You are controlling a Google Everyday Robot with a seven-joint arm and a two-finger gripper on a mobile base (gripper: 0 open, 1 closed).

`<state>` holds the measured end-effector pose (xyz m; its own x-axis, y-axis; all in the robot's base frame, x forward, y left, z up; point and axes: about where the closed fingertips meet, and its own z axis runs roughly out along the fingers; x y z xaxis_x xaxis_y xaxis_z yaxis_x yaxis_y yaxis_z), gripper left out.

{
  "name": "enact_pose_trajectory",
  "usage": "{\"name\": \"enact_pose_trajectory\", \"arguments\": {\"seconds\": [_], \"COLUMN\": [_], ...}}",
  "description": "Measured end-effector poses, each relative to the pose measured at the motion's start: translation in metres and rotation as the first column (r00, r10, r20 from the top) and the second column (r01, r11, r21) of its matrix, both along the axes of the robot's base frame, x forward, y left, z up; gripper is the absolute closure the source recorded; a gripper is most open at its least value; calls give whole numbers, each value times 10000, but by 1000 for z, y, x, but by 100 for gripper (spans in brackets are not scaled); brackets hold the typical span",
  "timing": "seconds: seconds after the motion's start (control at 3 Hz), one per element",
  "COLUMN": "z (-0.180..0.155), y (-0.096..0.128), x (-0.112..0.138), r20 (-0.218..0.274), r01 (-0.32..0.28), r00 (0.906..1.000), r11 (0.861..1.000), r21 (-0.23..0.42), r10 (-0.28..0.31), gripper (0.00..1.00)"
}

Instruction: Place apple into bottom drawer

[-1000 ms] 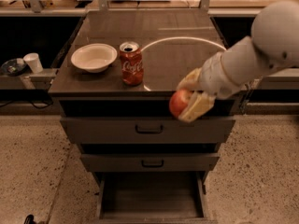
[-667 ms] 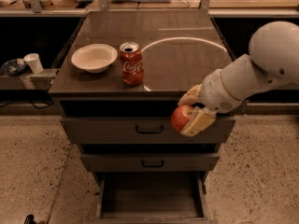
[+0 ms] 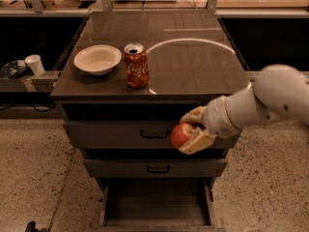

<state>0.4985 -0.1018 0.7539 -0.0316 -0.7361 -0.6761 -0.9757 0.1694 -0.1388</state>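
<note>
My gripper (image 3: 189,132) is shut on the apple (image 3: 181,135), a small round red-orange fruit. It holds the apple in front of the top drawer's face, right of that drawer's dark handle. The white arm reaches in from the right. The bottom drawer (image 3: 157,204) is pulled open below, a shallow tray with a plain flat floor. The apple hangs above the drawer's right half, well above its floor.
A red Coca-Cola can (image 3: 136,65) and a white bowl (image 3: 98,59) stand on the cabinet top (image 3: 193,57). Two shut drawers with dark handles (image 3: 155,133) sit above the open one. A white cup (image 3: 35,64) sits on a ledge at left.
The gripper has moved down with the apple, from the level of the cabinet top's front edge to in front of the top drawer's face. The arm has lowered too.
</note>
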Motion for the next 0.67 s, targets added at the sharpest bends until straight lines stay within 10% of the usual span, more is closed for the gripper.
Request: {"name": "enact_pose_trajectory", "arguments": {"seconds": [0.33,0.67], "z": [-77,-99], "y": [-28,-56], "x": [7,11], "r20": [351,1071], "r01": [831,919], "r00": [9951,9870], "r11": [9727,9674], "r21": [2168,2361], "r10": [-928,-1199], "gripper": [100,100]}}
